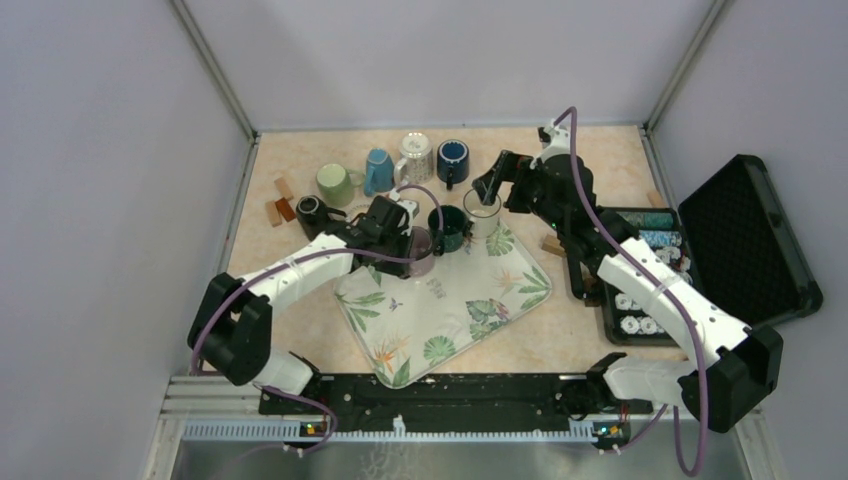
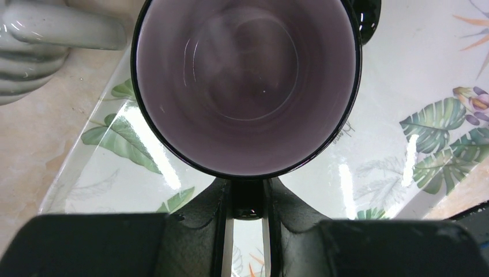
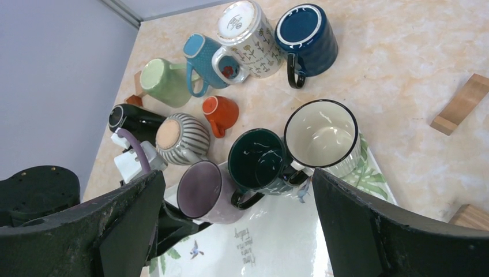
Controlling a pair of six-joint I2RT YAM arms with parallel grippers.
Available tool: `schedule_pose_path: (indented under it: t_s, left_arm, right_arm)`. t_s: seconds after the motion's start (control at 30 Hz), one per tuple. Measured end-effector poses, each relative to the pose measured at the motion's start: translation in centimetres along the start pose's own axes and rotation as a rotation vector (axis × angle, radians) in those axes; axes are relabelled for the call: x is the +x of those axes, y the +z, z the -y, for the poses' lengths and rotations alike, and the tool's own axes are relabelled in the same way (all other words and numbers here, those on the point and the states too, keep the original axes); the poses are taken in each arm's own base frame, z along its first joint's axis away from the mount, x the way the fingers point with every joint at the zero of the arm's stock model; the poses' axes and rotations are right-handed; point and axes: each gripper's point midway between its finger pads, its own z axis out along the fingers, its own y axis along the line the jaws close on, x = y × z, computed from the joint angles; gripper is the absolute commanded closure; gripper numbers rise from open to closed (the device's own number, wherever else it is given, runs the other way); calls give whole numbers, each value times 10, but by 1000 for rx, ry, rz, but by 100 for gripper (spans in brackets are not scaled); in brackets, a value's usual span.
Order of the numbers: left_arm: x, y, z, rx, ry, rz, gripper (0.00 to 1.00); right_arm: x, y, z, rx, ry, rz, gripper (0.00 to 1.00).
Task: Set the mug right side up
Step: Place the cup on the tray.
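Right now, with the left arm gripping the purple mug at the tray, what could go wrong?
1. The left gripper pinches only the thin handle of the purple mug, so the mug could swing or slip.
2. The dark green mug stands close beside it, next to the white mug; a sideways move might knock them.
3. The purple mug is at the edge of the tray, where it could be set down unevenly.

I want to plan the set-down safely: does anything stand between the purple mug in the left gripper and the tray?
Nothing visible does. The purple mug, held by its handle in the left gripper, is over a bare part of the tray. The dark green mug stands close beside it, not under it.
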Motion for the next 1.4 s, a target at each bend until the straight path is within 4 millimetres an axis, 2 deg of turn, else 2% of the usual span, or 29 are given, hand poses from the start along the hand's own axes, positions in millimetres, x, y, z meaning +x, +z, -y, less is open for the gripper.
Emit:
schedule_pose_path:
  t_s: [0.17, 0.23, 0.33, 0.63, 0.9, 1.07, 1.23, 1.4]
  left_arm:
    - [-3, 4, -4, -32, -1, 12, 80]
    - [-4, 6, -6, -39, -1, 16, 79]
    - [-6, 7, -7, -47, -4, 21, 72]
    - [-1, 14, -9, -59, -17, -6, 48]
    - [-6, 10, -7, -56, -27, 3, 25]
    - [-11, -7, -4, -51, -35, 17, 15]
    - [-27, -35, -3, -70, -62, 96, 3]
    - [-45, -58, -10, -115, -110, 196, 2]
  right_arm:
    - [1, 0, -1, -5, 0, -4, 1]
    - [1, 0, -1, -5, 0, -4, 1]
    - [1, 0, -1, -8, 1, -6, 1]
    - [1, 0, -2, -9, 2, -6, 1]
    - [1, 0, -2, -12, 2, -8, 1]
    - [1, 0, -2, -13, 2, -8, 1]
    - [1, 0, -3, -17, 2, -9, 1]
    - [1, 0, -5, -26, 3, -8, 1]
